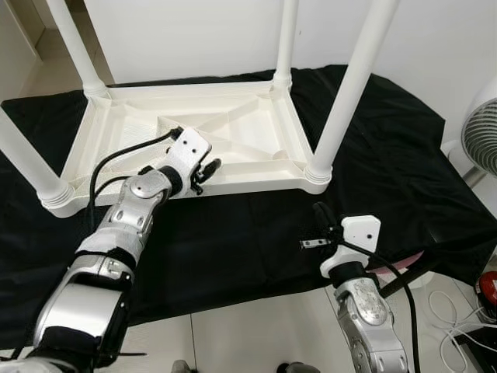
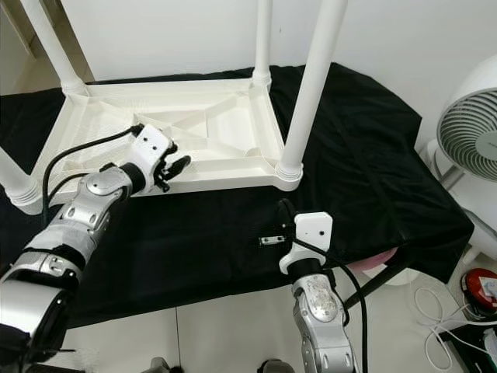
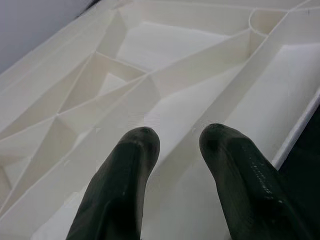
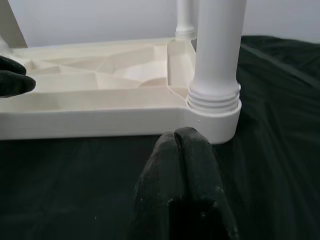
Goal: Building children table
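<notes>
Four legs up, table (image 1: 194,140) inverted on black cloth (image 1: 256,233) | left gripper (image 1: 203,174) at table's near rim, jaws narrowly parted, empty | right gripper (image 1: 321,215) below table's near-right leg (image 1: 348,93), fingers closed, empty | risk: pushing rim slides table, loosens legs

Left arm stretched forward, left gripper (image 1: 208,172) fingers parted. Right arm low and bent, right gripper (image 4: 181,145) fingers pressed together.
</notes>
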Tool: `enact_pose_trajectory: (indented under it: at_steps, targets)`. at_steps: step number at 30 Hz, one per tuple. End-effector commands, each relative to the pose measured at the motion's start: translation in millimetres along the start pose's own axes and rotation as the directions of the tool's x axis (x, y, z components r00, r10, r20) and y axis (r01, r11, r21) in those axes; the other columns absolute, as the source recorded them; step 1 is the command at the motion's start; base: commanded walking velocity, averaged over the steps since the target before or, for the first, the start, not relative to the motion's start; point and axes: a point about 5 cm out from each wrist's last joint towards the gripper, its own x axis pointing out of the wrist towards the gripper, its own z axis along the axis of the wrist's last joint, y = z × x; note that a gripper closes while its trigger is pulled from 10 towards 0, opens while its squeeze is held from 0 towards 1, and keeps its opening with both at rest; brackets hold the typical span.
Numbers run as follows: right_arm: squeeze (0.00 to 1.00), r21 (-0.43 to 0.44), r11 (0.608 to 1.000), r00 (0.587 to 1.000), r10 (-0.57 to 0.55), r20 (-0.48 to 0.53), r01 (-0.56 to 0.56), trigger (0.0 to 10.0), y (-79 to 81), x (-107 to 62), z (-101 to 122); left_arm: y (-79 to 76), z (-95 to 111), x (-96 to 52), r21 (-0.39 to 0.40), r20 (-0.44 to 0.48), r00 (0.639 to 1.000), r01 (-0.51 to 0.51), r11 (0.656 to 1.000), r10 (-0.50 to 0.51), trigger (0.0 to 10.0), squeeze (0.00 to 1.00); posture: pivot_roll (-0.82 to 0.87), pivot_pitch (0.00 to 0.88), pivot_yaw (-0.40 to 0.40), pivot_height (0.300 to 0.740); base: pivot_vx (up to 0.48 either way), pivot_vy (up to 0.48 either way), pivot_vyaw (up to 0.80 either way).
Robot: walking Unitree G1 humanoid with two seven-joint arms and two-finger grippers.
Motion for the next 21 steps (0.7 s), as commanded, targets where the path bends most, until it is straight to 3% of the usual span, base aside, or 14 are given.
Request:
enact_pose_trajectory:
  at_steps: [1, 7, 9, 14, 17, 18, 19, 21]
  targets:
    - [0.0, 0.008, 1.0, 1.0, 0.002, -0.024, -0.002, 10.0, 2.4, -3.2, -2.7, 2.1, -8.9, -2.4, 0.027, -0.066, 0.998, 0.026, 0.999, -0.024, 10.0, 0.0, -0.18, 0.171, 0.066, 0.74, 0.0, 0.0, 0.0]
    - [0.0, 0.01, 1.0, 0.999, 0.0, -0.044, 0.001, 10.0, 4.1, -8.8, -2.1, 5.8, -25.6, -6.9, 0.152, -0.184, 0.982, 0.058, 0.987, -0.029, 10.0, 0.0, -0.17, 0.198, 0.073, 0.74, 0.0, 0.0, 0.0]
    - [0.0, 0.008, 1.0, 0.999, 0.0, -0.053, 0.001, 10.0, 4.8, -11.0, -1.6, 0.9, -33.1, -10.6, 0.194, -0.226, 0.969, 0.143, 0.97, -0.098, 10.0, 0.0, -0.17, 0.207, 0.075, 0.74, 0.0, 0.0, 0.0]
    - [0.0, 0.002, 1.0, 0.998, 0.0, -0.059, 0.0, 10.0, 4.3, -11.9, -1.2, -7.1, -34.8, -12.7, 0.188, -0.229, 0.953, 0.242, 0.952, -0.197, 10.0, 0.0, -0.17, 0.209, 0.077, 0.74, 0.0, 0.0, 0.0]
    - [0.0, -0.002, 1.0, 0.998, 0.004, -0.058, -0.004, 10.0, 3.9, -10.7, -0.3, -20.1, -36.5, -17.5, 0.184, -0.228, 0.911, 0.386, 0.904, -0.343, 10.0, 0.0, -0.17, 0.209, 0.083, 0.74, 0.0, 0.0, 0.0]
    - [0.0, -0.002, 1.0, 0.998, 0.004, -0.058, -0.004, 10.0, 3.9, -10.7, -0.3, -20.1, -36.5, -17.5, 0.184, -0.228, 0.911, 0.386, 0.904, -0.343, 10.0, 0.0, -0.17, 0.209, 0.083, 0.74, 0.0, 0.0, 0.0]
    - [0.0, -0.003, 1.0, 0.998, 0.004, -0.055, -0.004, 10.0, 3.5, -9.7, 0.0, -26.9, -38.5, -20.1, 0.172, -0.223, 0.89, 0.436, 0.883, -0.397, 10.0, 0.0, -0.17, 0.205, 0.088, 0.74, 0.0, 0.0, 0.0]
    - [0.0, -0.003, 1.0, 0.998, 0.004, -0.055, -0.004, 10.0, 3.5, -9.7, 0.0, -26.9, -38.5, -20.1, 0.172, -0.223, 0.89, 0.436, 0.883, -0.397, 10.0, 0.0, -0.17, 0.205, 0.088, 0.74, 0.0, 0.0, 0.0]
